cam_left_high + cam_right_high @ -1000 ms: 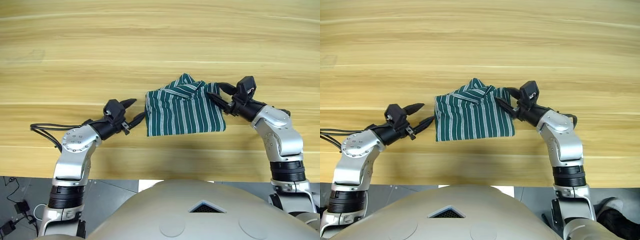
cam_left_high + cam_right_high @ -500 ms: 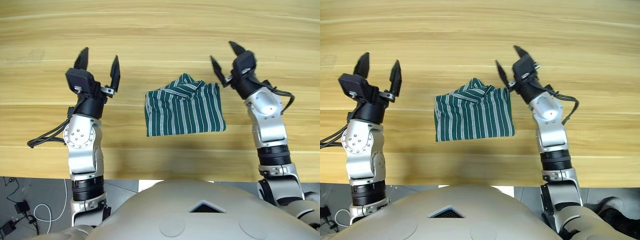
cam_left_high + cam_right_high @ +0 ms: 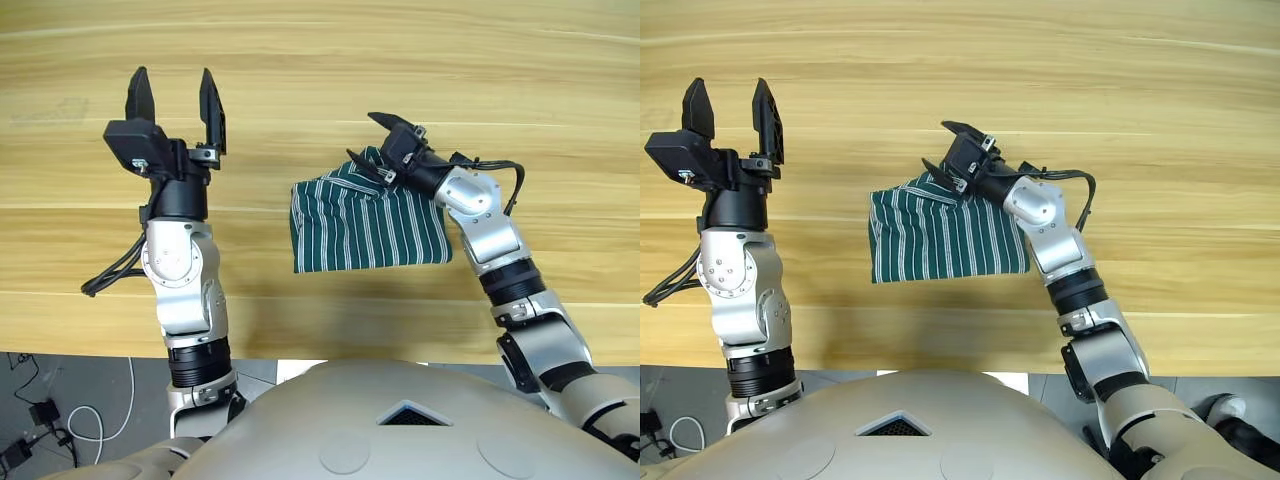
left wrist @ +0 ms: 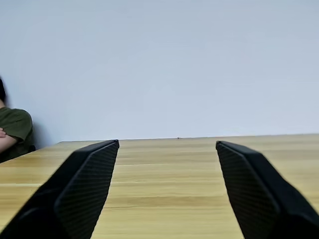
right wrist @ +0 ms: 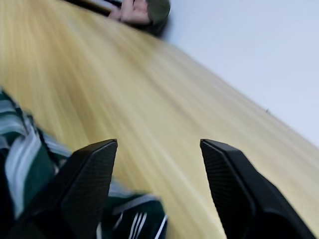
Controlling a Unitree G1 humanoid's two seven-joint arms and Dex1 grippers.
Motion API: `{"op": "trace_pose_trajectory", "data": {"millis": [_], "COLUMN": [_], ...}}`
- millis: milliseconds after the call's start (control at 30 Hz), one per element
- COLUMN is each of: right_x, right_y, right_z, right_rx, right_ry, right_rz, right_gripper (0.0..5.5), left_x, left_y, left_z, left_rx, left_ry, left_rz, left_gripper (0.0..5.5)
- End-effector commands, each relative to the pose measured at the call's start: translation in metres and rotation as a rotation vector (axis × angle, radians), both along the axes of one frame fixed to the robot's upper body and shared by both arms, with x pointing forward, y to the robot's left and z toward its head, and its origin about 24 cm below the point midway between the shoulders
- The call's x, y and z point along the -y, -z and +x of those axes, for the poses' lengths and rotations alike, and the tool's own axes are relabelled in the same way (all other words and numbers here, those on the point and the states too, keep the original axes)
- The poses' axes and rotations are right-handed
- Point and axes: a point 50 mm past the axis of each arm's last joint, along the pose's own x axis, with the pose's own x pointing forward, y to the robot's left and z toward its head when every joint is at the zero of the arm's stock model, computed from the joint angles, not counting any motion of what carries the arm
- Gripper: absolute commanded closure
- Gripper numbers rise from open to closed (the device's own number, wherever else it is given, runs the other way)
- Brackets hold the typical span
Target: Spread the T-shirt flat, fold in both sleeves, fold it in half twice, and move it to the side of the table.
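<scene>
Over the folded green-and-white striped T-shirt, the right gripper has swung in, spread wide and empty. The left gripper has risen, equally wide and empty. Folding looks done, so moving it aside probably remains.

One shirt, two hands, one worktop.
We count a single folded T-shirt, two hands, the left hand and the right hand, each with two fingers, four in all, and one wooden worktop.

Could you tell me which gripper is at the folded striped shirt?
The right gripper, open at the far edge of the green-and-white striped folded T-shirt; the left gripper is raised well apart.
</scene>
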Motion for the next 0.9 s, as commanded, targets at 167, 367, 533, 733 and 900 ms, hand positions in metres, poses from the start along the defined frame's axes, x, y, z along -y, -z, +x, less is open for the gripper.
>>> {"op": "trace_pose_trajectory", "data": {"millis": [167,367,533,733,900], "right_x": [-0.007,0.027,0.126,0.243,0.264], "right_y": [0.042,0.041,0.012,0.023,0.055], "right_z": [-0.02,0.011,0.037,0.007,-0.033], "right_rx": [-0.153,-0.173,-0.22,-0.365,-0.446], "right_ry": [-0.172,0.059,0.478,1.17,1.448], "right_rz": [-0.201,-0.231,-0.093,0.126,0.185], "right_gripper": [2.42,2.42,2.42,2.42,2.42], "left_x": [0.009,0.014,0.001,-0.003,-0.001], "left_y": [0.002,0.004,-0.002,-0.006,-0.007], "left_z": [0.006,0.006,0.003,-0.002,-0.003], "left_rx": [-0.018,-0.027,-0.006,0.006,0.002], "left_ry": [0.027,0.047,-0.005,-0.03,-0.024], "left_rz": [0.012,0.016,0.034,0.037,0.049], "left_gripper": [1.87,1.87,1.87,1.87,1.87]}}
